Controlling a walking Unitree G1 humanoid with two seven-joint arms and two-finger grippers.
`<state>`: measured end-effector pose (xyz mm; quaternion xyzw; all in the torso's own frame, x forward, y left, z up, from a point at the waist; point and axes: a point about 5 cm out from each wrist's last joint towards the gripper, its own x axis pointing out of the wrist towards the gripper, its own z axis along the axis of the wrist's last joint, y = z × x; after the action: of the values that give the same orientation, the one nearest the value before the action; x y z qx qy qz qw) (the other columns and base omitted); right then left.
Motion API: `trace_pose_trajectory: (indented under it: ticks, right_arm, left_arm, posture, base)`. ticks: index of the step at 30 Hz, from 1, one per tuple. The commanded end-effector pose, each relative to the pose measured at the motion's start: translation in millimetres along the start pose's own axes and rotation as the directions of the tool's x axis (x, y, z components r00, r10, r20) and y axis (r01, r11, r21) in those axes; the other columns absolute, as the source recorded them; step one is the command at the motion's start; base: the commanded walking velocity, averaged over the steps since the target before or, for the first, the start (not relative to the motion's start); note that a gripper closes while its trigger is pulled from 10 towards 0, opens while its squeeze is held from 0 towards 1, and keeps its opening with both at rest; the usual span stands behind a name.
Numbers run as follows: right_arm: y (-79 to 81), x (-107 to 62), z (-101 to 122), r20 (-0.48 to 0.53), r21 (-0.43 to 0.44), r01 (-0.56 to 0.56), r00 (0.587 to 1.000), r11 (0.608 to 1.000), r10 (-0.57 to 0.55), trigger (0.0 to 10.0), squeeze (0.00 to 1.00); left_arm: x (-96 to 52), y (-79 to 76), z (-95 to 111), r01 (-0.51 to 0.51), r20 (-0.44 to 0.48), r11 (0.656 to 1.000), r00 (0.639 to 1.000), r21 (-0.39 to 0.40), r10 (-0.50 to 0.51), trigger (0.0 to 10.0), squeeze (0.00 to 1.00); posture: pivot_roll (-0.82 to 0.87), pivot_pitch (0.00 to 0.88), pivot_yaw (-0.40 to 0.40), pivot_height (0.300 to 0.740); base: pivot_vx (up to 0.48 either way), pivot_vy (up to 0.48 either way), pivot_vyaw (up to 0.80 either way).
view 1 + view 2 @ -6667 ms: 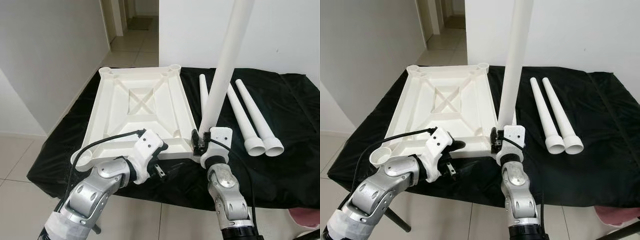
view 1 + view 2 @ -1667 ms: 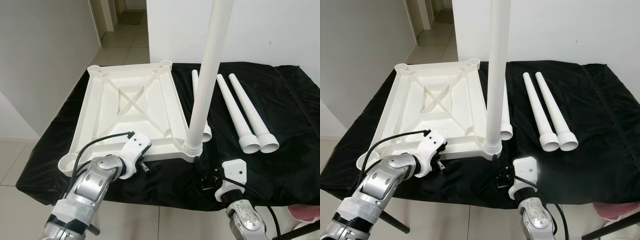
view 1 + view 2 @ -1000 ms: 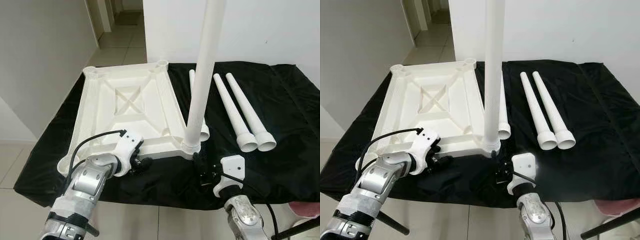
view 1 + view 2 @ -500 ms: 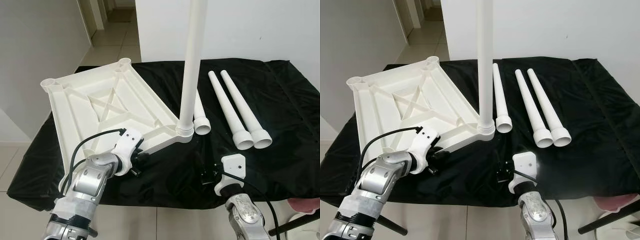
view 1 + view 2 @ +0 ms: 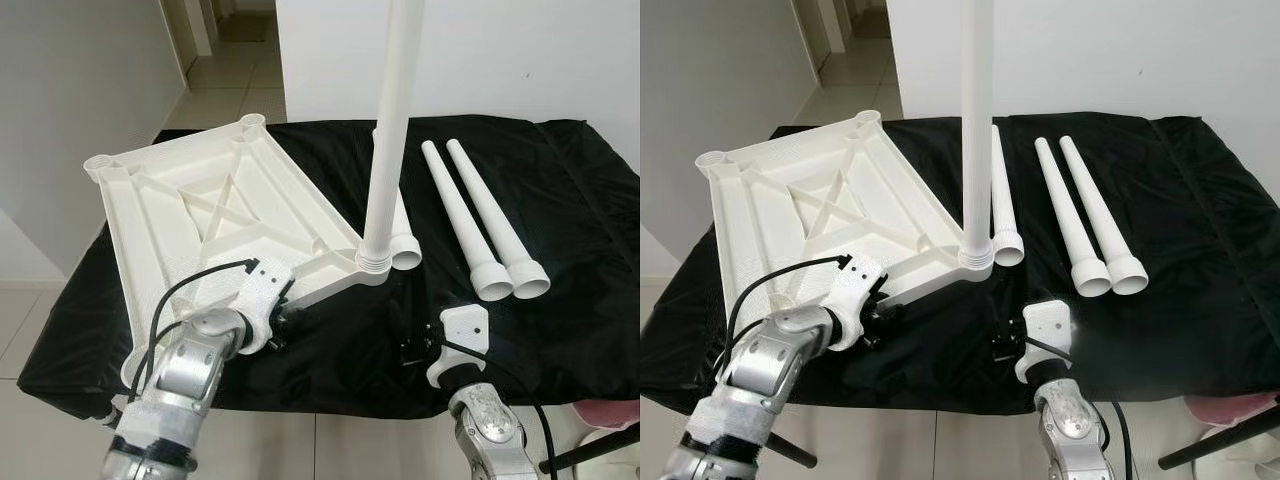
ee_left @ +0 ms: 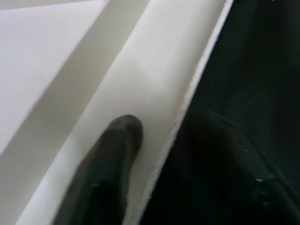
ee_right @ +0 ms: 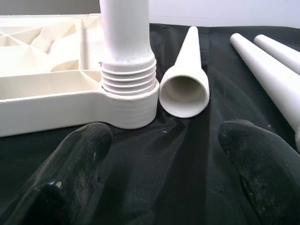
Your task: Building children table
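Note:
The white tabletop [image 5: 200,215] lies upside down and skewed on the black-covered table [image 5: 560,300]. One white leg [image 5: 390,130] stands upright, screwed into its near right corner socket [image 7: 129,101]. My left gripper [image 5: 283,322] is open astride the tabletop's near rim, with one finger [image 6: 110,159] resting on the white inner face. My right gripper [image 5: 405,345] hovers low in front of the socket, open, with nothing between its fingertips [image 7: 89,140]. Three loose legs lie flat: one [image 7: 185,79] just beside the socket, two [image 5: 480,215] further right.
The black cloth hangs over the table's near edge [image 5: 340,395]. A white wall [image 5: 520,60] stands behind the table and a tiled hallway [image 5: 225,95] opens at the far left. A pink object [image 5: 610,412] sits on the floor at the lower right.
The right gripper has let go of the upright leg and drawn back. The tabletop has swung its far end leftward; since then it has barely moved.

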<state>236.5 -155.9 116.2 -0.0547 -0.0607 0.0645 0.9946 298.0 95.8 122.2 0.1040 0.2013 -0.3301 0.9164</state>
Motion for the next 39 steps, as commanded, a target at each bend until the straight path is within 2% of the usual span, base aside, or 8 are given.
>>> trace_pose_trajectory:
  ticks: [1, 4, 5, 10, 25, 30, 37, 39]
  right_arm:
    - [-0.9, 0.8, -2, 0.001, -0.002, 0.018, 1.0, 1.0, -0.018, 10.0, 0.0]
    - [-1.4, 1.6, -1, 0.005, 0.0, 0.025, 1.0, 1.0, -0.025, 10.0, 0.0]
    - [-2.1, 2.9, 0, 0.013, 0.001, 0.035, 0.999, 0.999, -0.035, 10.0, 0.0]
    - [-5.2, 5.2, 3, 0.033, 0.002, 0.077, 0.996, 0.997, -0.077, 10.0, 0.0]
    - [-5.6, 6.5, 4, 0.039, 0.008, 0.118, 0.992, 0.993, -0.118, 10.0, 0.0]
    - [-0.4, 9.4, 3, 0.039, 0.017, 0.106, 0.994, 0.994, -0.106, 10.0, 0.0]
    - [1.1, 12.4, 2, 0.039, 0.018, 0.102, 0.994, 0.995, -0.103, 10.0, 0.0]
    - [1.0, 14.5, 2, 0.04, 0.02, 0.108, 0.993, 0.994, -0.108, 10.0, 0.0]
  left_arm:
    - [-0.7, -1.0, -1, -0.028, -0.011, 0.999, 1.0, 0.017, 0.029, 10.0, 0.8]
    - [-0.5, -2.2, 0, -0.023, -0.004, 0.999, 1.0, 0.029, 0.023, 10.0, 0.8]
    - [-0.8, -4.3, 3, -0.006, 0.005, 1.0, 1.0, 0.028, 0.006, 10.0, 0.0]
    - [-6.6, -14.6, 13, 0.094, 0.068, 0.995, 0.993, 0.011, -0.095, 10.0, 0.0]
    - [-23.4, -12.4, 34, 0.121, 0.189, 0.992, 0.974, 0.022, -0.123, 10.0, 0.0]
    - [-14.7, 5.3, 41, -0.055, 0.205, 0.998, 0.977, -0.019, 0.058, 10.0, 0.0]
    - [-7.6, 13.7, 42, -0.158, 0.187, 0.986, 0.969, -0.044, 0.163, 10.0, 0.0]
    - [-2.2, 21.1, 38, -0.239, 0.144, 0.969, 0.959, -0.057, 0.245, 10.0, 0.0]
  posture:
    - [-0.1, 0.04, 0.081, 0.74]
    - [-0.1, 0.04, 0.081, 0.74]
    - [-0.1, 0.04, 0.082, 0.74]
    - [-0.1, 0.041, 0.082, 0.74]
    - [-0.09, 0.061, 0.083, 0.74]
    - [-0.09, 0.039, 0.079, 0.74]
    - [-0.09, 0.033, 0.08, 0.74]
    - [-0.09, 0.019, 0.084, 0.74]
  base:
    - [0.0, 0.0, 0.0]
    - [0.0, 0.0, 0.0]
    - [0.0, 0.0, 0.0]
    - [0.0, 0.0, 0.0]
    - [0.0, 0.0, 0.0]
    - [0.0, 0.0, 0.0]
    - [0.0, 0.0, 0.0]
    - [0.0, 0.0, 0.0]
